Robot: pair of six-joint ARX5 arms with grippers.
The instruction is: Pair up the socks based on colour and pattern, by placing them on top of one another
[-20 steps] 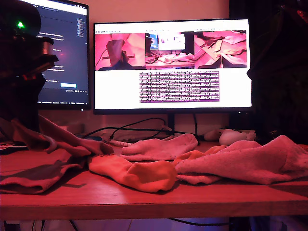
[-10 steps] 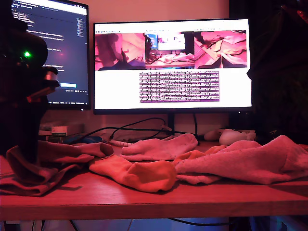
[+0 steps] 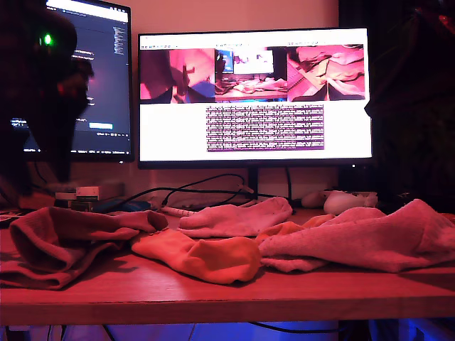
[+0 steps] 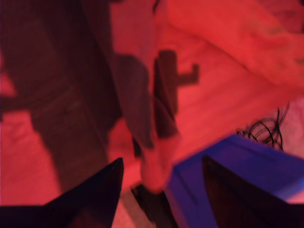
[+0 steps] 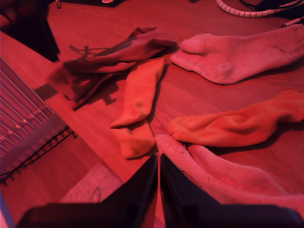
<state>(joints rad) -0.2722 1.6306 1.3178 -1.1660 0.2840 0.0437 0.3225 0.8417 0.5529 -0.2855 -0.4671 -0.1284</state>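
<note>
Exterior view: dark socks (image 3: 67, 241) are heaped near the surface (image 3: 213, 295) front edge. First end effector (image 4: 161, 171) is spread open and empty; second end effector (image 5: 159, 166) is pressed closed, nothing visibly gripped.

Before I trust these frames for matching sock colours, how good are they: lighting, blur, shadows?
Exterior view: heavy red cast tints every sock, the bright monitor glares white, and the arm at that view's left is a near-black silhouette. First wrist view: motion-blurred, with a hard shadow across the red surface. Second wrist view: sharpest, so the orange sock and dark sock separate clearly, though still red-tinted.
</note>
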